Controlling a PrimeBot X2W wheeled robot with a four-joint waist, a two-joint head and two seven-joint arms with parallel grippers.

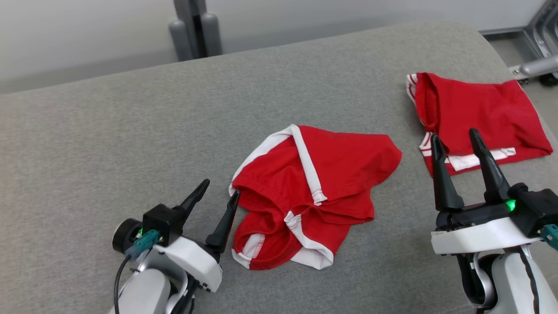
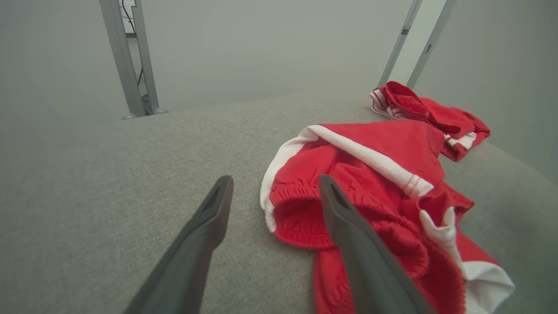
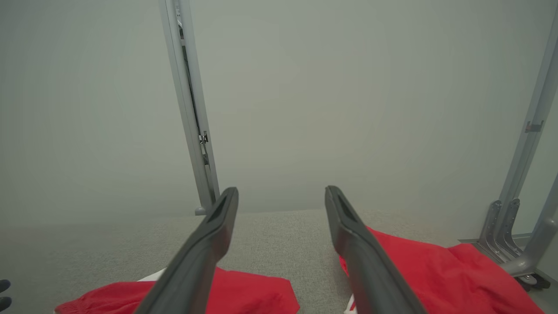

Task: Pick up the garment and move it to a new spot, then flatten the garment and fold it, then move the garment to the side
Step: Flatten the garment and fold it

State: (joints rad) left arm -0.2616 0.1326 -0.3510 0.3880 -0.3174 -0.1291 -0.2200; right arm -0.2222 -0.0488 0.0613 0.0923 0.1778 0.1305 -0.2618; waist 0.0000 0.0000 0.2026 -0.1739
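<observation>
A crumpled red garment (image 1: 331, 174) with white bands lies in the middle of the grey padded table (image 1: 130, 144). My left gripper (image 1: 219, 188) stands open just left of it, the right finger's tip close to the elastic waistband (image 2: 301, 218); nothing is between the fingers. In the left wrist view the left gripper (image 2: 274, 178) points at the garment's (image 2: 383, 148) left edge. My right gripper (image 1: 453, 135) is open and holds nothing, to the right of the garment. In the right wrist view the right gripper (image 3: 281, 189) shows the garment (image 3: 244, 292) low on its left.
A second red garment (image 1: 479, 109), folded, lies at the table's right edge, behind my right fingers; it also appears as the folded garment (image 2: 436, 113) and the folded garment (image 3: 436, 274). Grey posts (image 1: 196, 30) stand behind the table. A metal frame (image 1: 540, 35) is at the far right.
</observation>
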